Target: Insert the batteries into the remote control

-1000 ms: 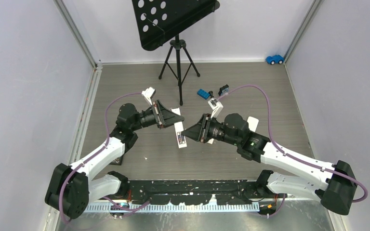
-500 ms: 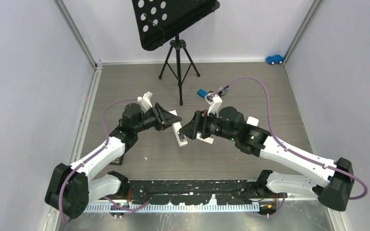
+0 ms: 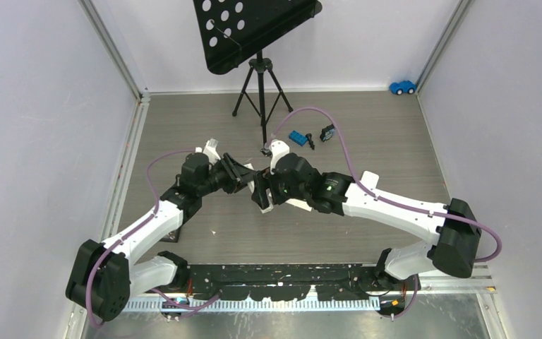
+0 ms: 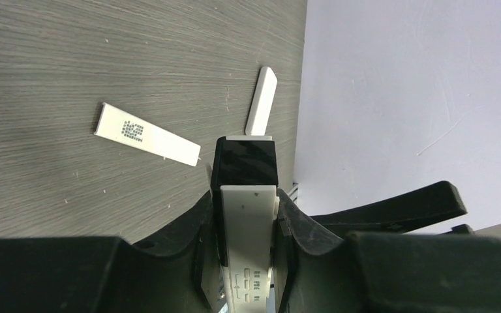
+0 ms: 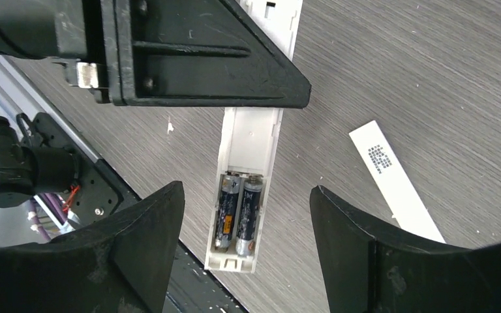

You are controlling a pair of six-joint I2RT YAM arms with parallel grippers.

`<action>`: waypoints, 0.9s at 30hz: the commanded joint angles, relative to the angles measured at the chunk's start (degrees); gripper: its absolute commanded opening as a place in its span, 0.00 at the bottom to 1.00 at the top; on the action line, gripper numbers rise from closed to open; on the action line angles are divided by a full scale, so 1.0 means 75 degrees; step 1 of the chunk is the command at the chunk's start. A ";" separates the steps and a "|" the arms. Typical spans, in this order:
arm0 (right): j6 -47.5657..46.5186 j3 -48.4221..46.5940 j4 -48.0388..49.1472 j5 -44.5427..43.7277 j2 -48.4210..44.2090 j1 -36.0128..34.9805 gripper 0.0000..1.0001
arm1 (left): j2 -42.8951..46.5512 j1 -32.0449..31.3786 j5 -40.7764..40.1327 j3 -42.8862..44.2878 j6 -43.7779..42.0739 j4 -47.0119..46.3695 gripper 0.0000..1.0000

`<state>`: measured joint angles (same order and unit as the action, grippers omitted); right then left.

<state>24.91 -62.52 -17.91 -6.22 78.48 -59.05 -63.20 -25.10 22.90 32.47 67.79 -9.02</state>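
The white remote control (image 5: 251, 140) is held off the table with its back facing the right wrist camera and its compartment uncovered. Two dark batteries (image 5: 238, 218) lie side by side in that compartment. My left gripper (image 4: 244, 208) is shut on the remote's sides, with the remote's black end (image 4: 244, 163) sticking out past the fingertips. My right gripper (image 5: 244, 244) stands open, one finger on each side of the battery end and touching nothing. In the top view the left gripper (image 3: 243, 173) and right gripper (image 3: 260, 189) meet over the remote (image 3: 267, 206).
A white strip with a printed code (image 5: 394, 182) lies on the table beside the remote, and another white piece (image 4: 261, 101) lies farther off. A blue brick (image 3: 297, 137) and a small black-and-blue block (image 3: 327, 132) sit behind the arms. A music stand's tripod (image 3: 261, 92) stands at the back, a blue toy car (image 3: 401, 87) in the far right corner.
My right gripper has opened and its arm has swung left, up against the left gripper. The left gripper has kept its hold on the remote and moved lower.
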 commanded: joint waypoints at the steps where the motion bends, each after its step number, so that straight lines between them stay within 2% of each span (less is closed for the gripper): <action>1: -0.0594 -0.0495 0.0021 0.0346 0.0365 -0.0015 0.74 | 0.0130 0.0042 -0.0061 0.0145 0.0252 -0.0298 0.04; 5: -0.0576 -0.0607 0.0007 0.0585 0.0662 0.0012 0.67 | 0.0135 0.0042 0.0121 0.0006 0.0439 -0.0647 0.08; 6: -0.0578 -0.0641 -0.0010 0.0664 0.0725 0.0042 0.60 | 0.0149 0.0042 0.0139 -0.0008 0.0441 -0.0655 0.09; 9: -0.0540 -0.0691 -0.0119 0.0726 0.0816 0.0161 0.31 | 0.0149 0.0042 0.0122 -0.0135 0.0416 -0.0679 0.16; 11: -0.0650 -0.0614 -0.0120 0.1043 0.0793 0.0216 0.16 | 0.0140 0.0053 0.0034 -0.0217 0.0429 -0.0654 0.26; 15: -0.1233 -0.0282 -0.0130 0.1482 0.0736 0.0297 0.10 | 0.0135 0.0142 -0.0172 -0.0284 0.0020 -0.0242 0.64; 18: -0.2027 -0.0002 -0.0385 0.1700 0.0823 0.0315 0.03 | 0.0187 0.0476 -0.0403 -0.0261 -0.0533 0.0591 0.82; 19: -0.2238 0.0024 -0.0585 0.1663 0.0945 0.0320 0.02 | 0.0241 0.0729 -0.0406 -0.0286 -0.0664 0.0821 0.97; 23: -0.2814 -0.0121 -0.1533 0.1376 0.1502 0.0338 0.01 | 0.0615 0.1536 -0.0373 -0.0495 -0.1098 0.1469 1.00; 27: -0.3187 -0.0075 -0.1866 0.1223 0.1798 0.0327 0.05 | 0.0701 0.1659 -0.0997 -0.0115 -0.1957 0.2577 1.00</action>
<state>6.66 -62.76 -27.81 3.88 90.87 -56.75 -59.46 -13.21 19.18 29.23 61.04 1.76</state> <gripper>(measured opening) 0.386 0.994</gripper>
